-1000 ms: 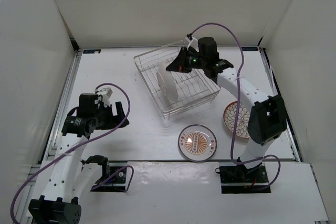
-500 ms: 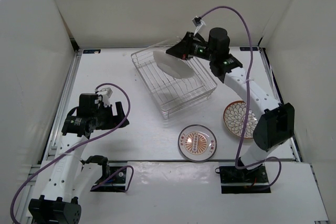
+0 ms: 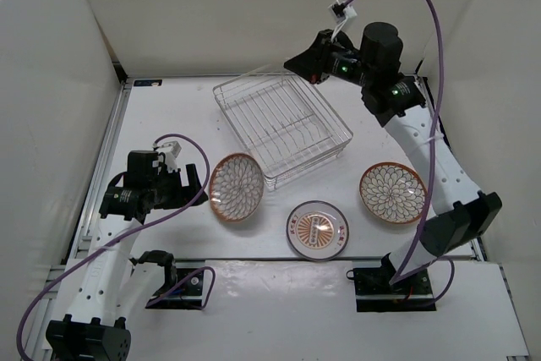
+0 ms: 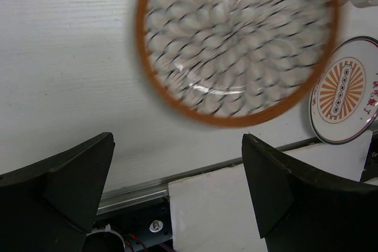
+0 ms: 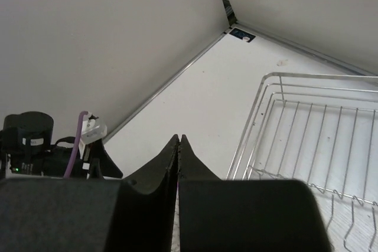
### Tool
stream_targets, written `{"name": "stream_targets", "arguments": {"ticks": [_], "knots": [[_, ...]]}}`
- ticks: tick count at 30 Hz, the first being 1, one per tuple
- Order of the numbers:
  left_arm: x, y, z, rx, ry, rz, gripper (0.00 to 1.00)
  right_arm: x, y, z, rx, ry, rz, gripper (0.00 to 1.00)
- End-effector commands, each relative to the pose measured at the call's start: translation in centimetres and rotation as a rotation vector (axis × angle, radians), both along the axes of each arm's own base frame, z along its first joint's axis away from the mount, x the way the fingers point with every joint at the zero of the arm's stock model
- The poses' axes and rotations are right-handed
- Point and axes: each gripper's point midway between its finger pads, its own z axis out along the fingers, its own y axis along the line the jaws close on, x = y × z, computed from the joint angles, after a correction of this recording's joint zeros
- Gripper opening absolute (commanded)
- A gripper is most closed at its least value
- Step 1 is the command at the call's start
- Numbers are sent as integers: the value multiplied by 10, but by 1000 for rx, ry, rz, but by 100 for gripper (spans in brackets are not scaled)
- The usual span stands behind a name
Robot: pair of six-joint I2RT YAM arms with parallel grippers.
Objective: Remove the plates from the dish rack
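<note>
Overhead view with both wrist views. The dish rack (image 3: 283, 127), a silver wire basket, stands on the white table (image 3: 169, 112) and holds nothing between its dividers. Two plates lie flat on the table outside it, faces up; a third is still moving.

(a) One petal-pattern plate (image 3: 236, 187) is still moving just beside the rack's near left corner; in the left wrist view it (image 4: 236, 39) appears blurred.
(b) The pale plate (image 3: 318, 229), dark-rimmed with an orange centre motif, lies on the near side of the rack, apart from it.
(c) A second petal-pattern plate (image 3: 392, 193) lies to the near right of the rack, clear of its wire.

The right gripper (image 3: 294, 62) is raised over the rack's far right corner. Its fingers (image 5: 177, 160) are pressed together with nothing between them, and the rack's wire rim (image 5: 313, 131) is below and to one side in the wrist view.

The left gripper (image 3: 188, 185) sits well left of the rack, beside plate (a). Its jaws are spread wide and empty, and its fingers (image 4: 59, 187) frame bare table near that plate's edge
</note>
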Motion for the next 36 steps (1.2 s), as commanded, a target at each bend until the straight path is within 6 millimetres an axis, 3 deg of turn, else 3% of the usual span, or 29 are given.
{"name": "stream_targets", "arguments": {"ticks": [1,3,4,5,6,7,9,15,22,23,29,32,33,36], "knots": [[-1,-2,4,-11,-9,-8,100,2,-10,-41,-117,65,-34,0],[-1,-1,3,-10,-9,-6,100,1,-11,-61,-133,111,-32,0],[-1,-1,3,-12,-9,-6,100,0,-12,-91,-154,159,-38,0],[-1,-2,2,-13,-9,-9,100,-1,-11,-100,-153,178,-35,0],[0,-2,1,-13,-4,-10,100,-5,-11,-96,-137,154,-30,0],[0,-3,1,-18,5,-14,100,-7,-13,-118,-150,193,-36,0],[-1,-3,-2,-18,27,-15,100,-12,-15,-121,-147,198,-33,0],[-2,-6,-12,-25,94,-28,100,-35,-13,-158,-175,294,40,11],[-7,-9,-32,-18,250,-5,100,-73,-16,-157,-158,303,136,17],[-11,-14,-40,0,298,-24,100,-79,-18,-164,-162,312,138,18],[-15,-12,-57,92,346,-4,100,-113,-20,-159,-103,287,217,20],[-17,-17,-67,80,354,23,100,-131,-19,-166,-101,321,268,20],[-13,-20,-68,67,338,38,100,-136,-20,-180,-113,355,271,20],[-24,-22,-101,99,372,76,100,-147,-23,-186,-115,350,275,20]]}}
